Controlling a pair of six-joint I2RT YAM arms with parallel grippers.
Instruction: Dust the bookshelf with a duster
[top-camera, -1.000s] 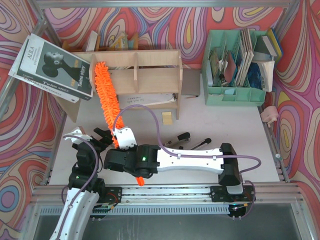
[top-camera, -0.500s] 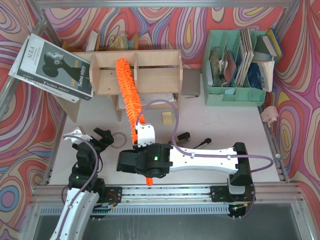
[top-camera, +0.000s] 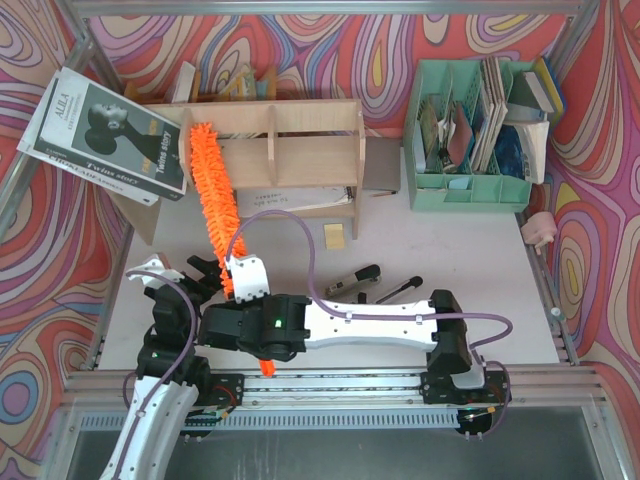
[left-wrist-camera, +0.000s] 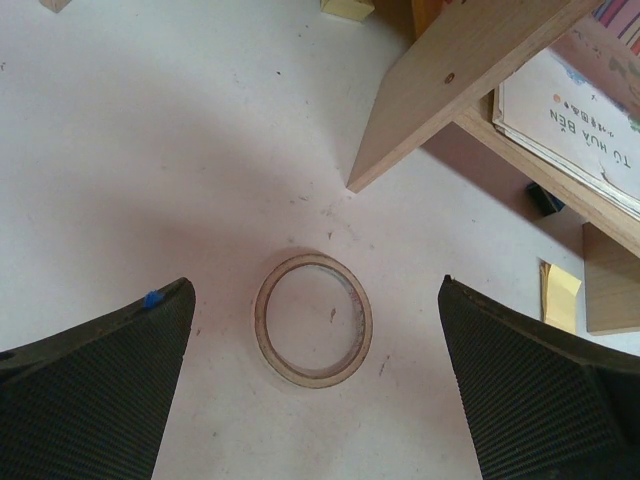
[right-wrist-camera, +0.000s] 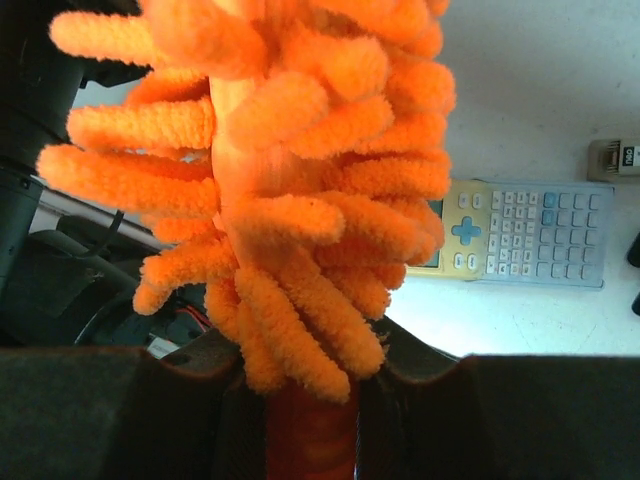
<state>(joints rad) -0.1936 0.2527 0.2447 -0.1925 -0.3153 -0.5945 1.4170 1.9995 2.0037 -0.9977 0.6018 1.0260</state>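
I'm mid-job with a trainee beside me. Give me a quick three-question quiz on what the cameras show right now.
1. True or false: the right pincer is shut on the handle end of the long orange fluffy duster.
2. Which pincer hangs open over the pale flat ring on the table? A) left B) right C) neither
3. Fill in: in the top view, the duster's brush lies across the ____ end of the light plywood two-tier bookshelf.

Key:
1. True.
2. A, the left pincer.
3. Left.
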